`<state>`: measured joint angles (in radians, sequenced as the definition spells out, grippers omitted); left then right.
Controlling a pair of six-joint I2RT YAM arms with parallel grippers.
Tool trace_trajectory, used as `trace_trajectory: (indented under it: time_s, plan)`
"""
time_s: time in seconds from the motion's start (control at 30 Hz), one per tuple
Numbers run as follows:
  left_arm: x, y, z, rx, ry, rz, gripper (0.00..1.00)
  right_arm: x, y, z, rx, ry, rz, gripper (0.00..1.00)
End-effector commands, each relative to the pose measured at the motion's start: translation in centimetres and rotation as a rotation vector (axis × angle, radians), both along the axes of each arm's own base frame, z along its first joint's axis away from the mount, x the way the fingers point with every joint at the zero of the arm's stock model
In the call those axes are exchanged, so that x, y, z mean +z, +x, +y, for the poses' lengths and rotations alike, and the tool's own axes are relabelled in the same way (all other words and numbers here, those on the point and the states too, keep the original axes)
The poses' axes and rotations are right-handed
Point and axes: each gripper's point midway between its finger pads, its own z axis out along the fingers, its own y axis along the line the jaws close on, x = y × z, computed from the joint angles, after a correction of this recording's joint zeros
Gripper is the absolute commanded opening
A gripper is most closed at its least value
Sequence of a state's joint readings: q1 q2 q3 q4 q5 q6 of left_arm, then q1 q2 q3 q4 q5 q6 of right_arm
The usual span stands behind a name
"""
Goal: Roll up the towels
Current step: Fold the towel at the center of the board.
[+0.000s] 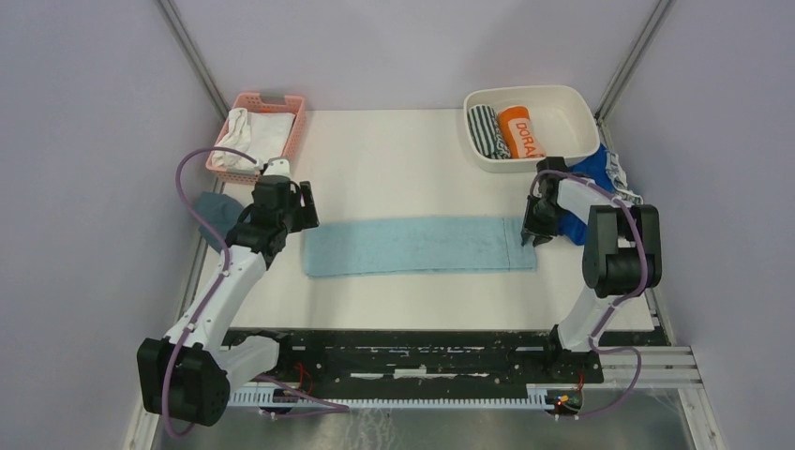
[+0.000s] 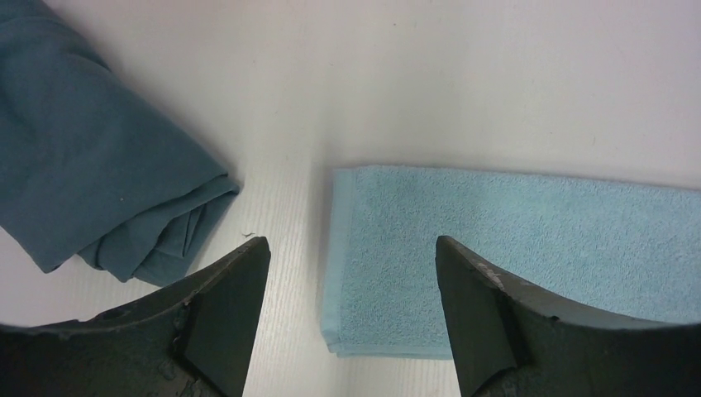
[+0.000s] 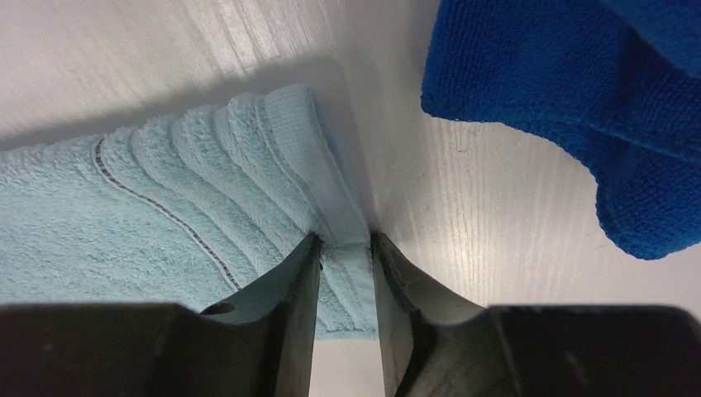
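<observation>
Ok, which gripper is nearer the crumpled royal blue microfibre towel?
Right. The right gripper pinches one end of the light blue terry towel, just beside the royal blue microfibre towel; the left gripper hangs open over the opposite end, well away.

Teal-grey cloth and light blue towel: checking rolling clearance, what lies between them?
Only bare table, shown in the left wrist view; teal-grey cloth and light blue towel lie apart.
</observation>
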<state>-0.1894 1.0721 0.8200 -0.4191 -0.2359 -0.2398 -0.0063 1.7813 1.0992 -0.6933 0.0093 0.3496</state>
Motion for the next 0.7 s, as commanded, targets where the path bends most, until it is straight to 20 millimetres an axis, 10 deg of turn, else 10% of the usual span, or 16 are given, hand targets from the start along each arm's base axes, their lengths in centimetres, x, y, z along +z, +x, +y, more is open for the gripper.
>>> trace_trajectory:
  time_s: [0.0, 0.2, 0.5, 0.67]
  plan:
    - [1.3, 0.2, 0.5, -0.005, 0.055, -0.048, 0.81, -2.3, -1.4, 0.5, 0.03, -0.003, 0.107, 0.32]
    - [1.2, 0.2, 0.1, -0.016, 0.053, -0.044, 0.81, -0.6, -0.4, -1.2, 0.011, -0.106, 0.068, 0.01]
    - [0.9, 0.0, -1.5, -0.055, -0.009, -0.032, 0.81, 9.9, 2.0, -7.5, -0.107, -0.46, -0.132, 0.0]
    - [0.3, -0.3, -2.9, -0.08, -0.088, -0.018, 0.82, 13.0, 2.4, -6.9, -0.076, -0.461, -0.184, 0.01]
